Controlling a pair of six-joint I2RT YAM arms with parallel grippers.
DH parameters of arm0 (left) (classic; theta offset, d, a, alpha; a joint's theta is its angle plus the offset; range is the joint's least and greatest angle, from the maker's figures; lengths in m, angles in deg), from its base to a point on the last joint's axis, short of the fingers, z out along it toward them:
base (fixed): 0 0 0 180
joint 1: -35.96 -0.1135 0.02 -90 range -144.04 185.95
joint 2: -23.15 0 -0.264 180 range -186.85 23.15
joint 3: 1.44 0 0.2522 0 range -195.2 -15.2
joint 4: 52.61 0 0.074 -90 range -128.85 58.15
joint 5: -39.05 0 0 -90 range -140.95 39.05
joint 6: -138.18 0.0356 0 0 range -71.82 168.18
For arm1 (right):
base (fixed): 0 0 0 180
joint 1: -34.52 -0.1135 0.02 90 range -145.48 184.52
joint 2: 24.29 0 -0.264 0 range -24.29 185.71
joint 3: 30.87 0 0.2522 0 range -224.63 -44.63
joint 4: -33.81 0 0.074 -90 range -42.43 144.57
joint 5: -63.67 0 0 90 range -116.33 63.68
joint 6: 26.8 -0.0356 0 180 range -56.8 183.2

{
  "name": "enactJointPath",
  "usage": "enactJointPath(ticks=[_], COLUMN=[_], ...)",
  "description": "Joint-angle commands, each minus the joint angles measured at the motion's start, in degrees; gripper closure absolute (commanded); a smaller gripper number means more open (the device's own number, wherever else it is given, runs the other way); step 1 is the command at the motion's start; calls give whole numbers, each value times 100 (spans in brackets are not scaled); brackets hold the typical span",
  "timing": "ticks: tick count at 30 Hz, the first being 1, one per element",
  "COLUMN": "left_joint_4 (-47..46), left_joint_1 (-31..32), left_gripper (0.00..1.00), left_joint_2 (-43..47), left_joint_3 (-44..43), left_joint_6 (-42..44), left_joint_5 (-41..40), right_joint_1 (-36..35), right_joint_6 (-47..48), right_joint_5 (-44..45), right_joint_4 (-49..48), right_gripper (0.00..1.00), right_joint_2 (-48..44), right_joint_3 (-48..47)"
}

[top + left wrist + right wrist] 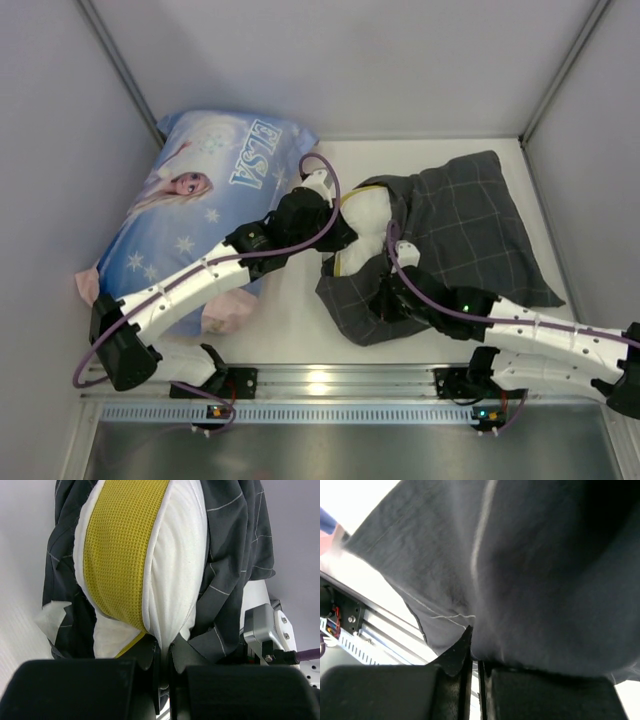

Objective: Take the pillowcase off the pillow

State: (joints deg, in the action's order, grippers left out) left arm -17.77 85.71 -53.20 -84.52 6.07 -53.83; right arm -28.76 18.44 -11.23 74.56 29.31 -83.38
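At the near side of the counter (290, 320), the right tool (385, 297) is closed on the pillowcase (465, 225). In the right wrist view its two fingers (455, 655) stand almost together, with a fold of the dark grey cloth pinched between them. The tool holds the near left part of the pillowcase, where the cloth lies bunched on the counter.

A little farther, the left tool (340, 235) is clamped on the pillow (368, 212). In the left wrist view its fingers meet on the white end of the pillow, just below a yellow mesh band (125, 545) with white cloth on both sides.

The pillow is partly out. Its white and yellow end shows at the left of the pillowcase, and the rest is inside the cloth, which spreads to the right and toward the far side of the counter.

At the far left lies a blue pillow (210, 190) with a cartoon print, partly under the left arm.
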Motion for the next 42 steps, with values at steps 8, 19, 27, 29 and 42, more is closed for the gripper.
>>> enactJointPath(ticks=[8,19,27,29,42], left_joint_4=[-939,-1184,-1589,-1616,-1642], left_joint_1=[-10,-80,-89,-89,-10], left_gripper=[100,100,100,100,100], left_joint_2=[-230,-275,24,156,894], left_joint_3=[-442,-882,-425,-250,560], left_joint_6=[273,229,46,-78,-649], left_joint_5=[-582,-3315,-2816,-2614,-1787], right_joint_1=[-491,-1291,-1581,-1564,316], right_joint_6=[-86,-499,-719,-597,933], right_joint_5=[-681,-877,642,1360,645], right_joint_4=[-298,-159,422,413,-237], right_gripper=[100,100,28,3,2], right_joint_2=[-1044,-1669,-2204,-2153,246], right_joint_3=[490,1088,755,457,-1390])
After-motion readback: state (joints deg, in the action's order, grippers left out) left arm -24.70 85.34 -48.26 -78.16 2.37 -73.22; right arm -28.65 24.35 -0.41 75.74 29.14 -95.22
